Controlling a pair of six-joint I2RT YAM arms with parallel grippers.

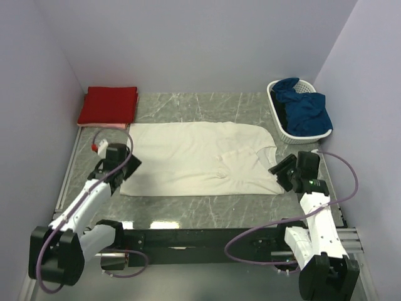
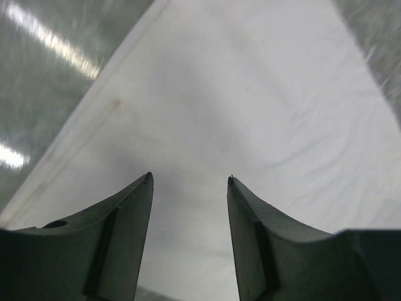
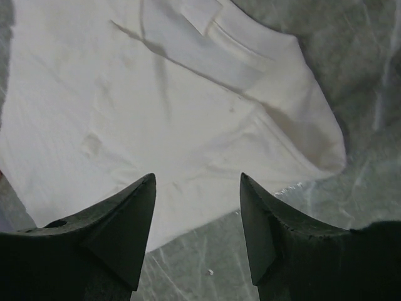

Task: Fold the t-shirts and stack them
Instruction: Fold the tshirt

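Jaws both apart, empty, over cream t-shirt (image 1: pixel 188 160) edges

I see only a pink sliver (image 1: pixel 105 126) under the folded red t-shirt (image 1: pixel 108 105). I cannot tell what garments make up the blue cloth (image 1: pixel 304 110) heaped in the basket (image 1: pixel 289 134). My left wrist view is blurred, and the cream t-shirt (image 2: pixel 238 94) runs off-frame.
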